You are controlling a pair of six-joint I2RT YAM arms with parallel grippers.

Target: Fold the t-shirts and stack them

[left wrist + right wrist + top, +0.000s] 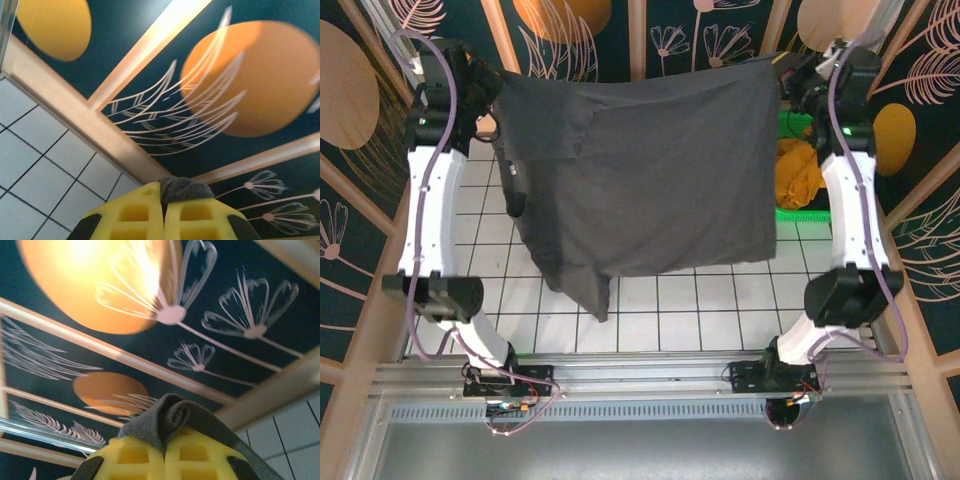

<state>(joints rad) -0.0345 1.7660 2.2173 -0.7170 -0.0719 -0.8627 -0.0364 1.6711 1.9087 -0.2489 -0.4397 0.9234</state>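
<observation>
Above the tiled table (670,312), spanning the far half of the top view from 10 o'clock to 2 o'clock: one charcoal-grey t-shirt (660,170), hung as a broad sheet between both arms.

Item 1, charcoal-grey t-shirt. The top edge is stretched near level between the two grippers. The body hangs fairly flat, with a longer tail drooping at 7 o'clock of the sheet. Whether that tip touches the tiles cannot be told.

Item 2, left gripper (162,196). Sits at the shirt's upper corner, 10 o'clock in the top view. Its yellow pads (132,214) are pressed together, pinching a small tuft of the grey cloth at the tips.

Item 3, right gripper (165,447). Sits at the opposite upper corner, 2 o'clock in the top view. Its pads (135,457) are closed on a thicker, rolled fold of the same shirt.

Item 4, mustard-yellow t-shirt (798,168). Bunched at 3 o'clock of the hanging sheet, lying in the green basket (802,215) and partly hidden by the right arm.

Step in hand, by judgement: the shirt is spread in the air ahead of laying it out. No fold is made and nothing is stacked, so the task looks early.

Next move, by judgement: both grippers should descend together toward 6 o'clock with the top edge kept taut, so the lower hem lands first and the body lies flat. The drooping tail may bunch underneath, and an uneven descent would skew the sheet.
</observation>
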